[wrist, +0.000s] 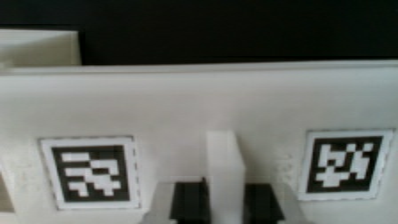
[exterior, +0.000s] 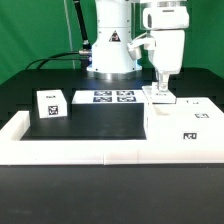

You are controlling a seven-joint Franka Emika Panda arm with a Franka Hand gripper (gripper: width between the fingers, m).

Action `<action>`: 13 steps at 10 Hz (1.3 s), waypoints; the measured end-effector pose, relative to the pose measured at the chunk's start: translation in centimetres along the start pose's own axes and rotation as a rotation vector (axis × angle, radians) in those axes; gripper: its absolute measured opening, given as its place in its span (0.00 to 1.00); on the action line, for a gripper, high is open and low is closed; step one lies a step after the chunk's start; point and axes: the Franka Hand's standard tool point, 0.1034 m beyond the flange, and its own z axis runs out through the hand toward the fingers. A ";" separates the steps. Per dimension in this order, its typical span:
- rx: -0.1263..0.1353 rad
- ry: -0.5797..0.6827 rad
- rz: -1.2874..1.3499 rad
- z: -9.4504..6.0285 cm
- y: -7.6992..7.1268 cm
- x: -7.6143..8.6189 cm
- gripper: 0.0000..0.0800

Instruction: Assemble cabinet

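Low white border wall (exterior: 80,150) nearest | behind it on the tabletop (exterior: 100,122), cabinet panels (exterior: 190,122) at exterior view's right, tagged block (exterior: 50,103) left | end effector (exterior: 163,90) low over the panels, fingers (wrist: 187,203) flanking a thin upright rib (wrist: 226,165), grip we cannot tell | marker board (exterior: 113,97) farthest.

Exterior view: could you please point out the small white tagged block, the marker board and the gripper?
small white tagged plastic block (exterior: 50,104): exterior view, its tagged face.
thin flat white marker board (exterior: 112,97): exterior view, centre between tags.
gripper (exterior: 163,93): exterior view, midway between fingertips.
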 end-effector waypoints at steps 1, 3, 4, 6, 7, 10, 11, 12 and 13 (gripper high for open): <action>0.001 0.000 0.000 0.0 0.0 0.0 0.09; 0.002 0.000 0.000 0.1 -0.1 0.0 0.09; 0.003 0.000 0.001 0.1 0.2 0.0 0.09; 0.013 -0.005 0.003 0.2 0.6 -0.1 0.09; 0.014 -0.006 0.004 0.1 0.7 -0.1 0.09; 0.011 -0.004 -0.004 0.2 1.1 -0.3 0.09; 0.007 -0.002 -0.010 0.2 1.5 -0.3 0.09; 0.003 -0.001 -0.009 0.2 1.8 -0.3 0.09; 0.002 -0.001 -0.021 0.2 2.1 -0.3 0.09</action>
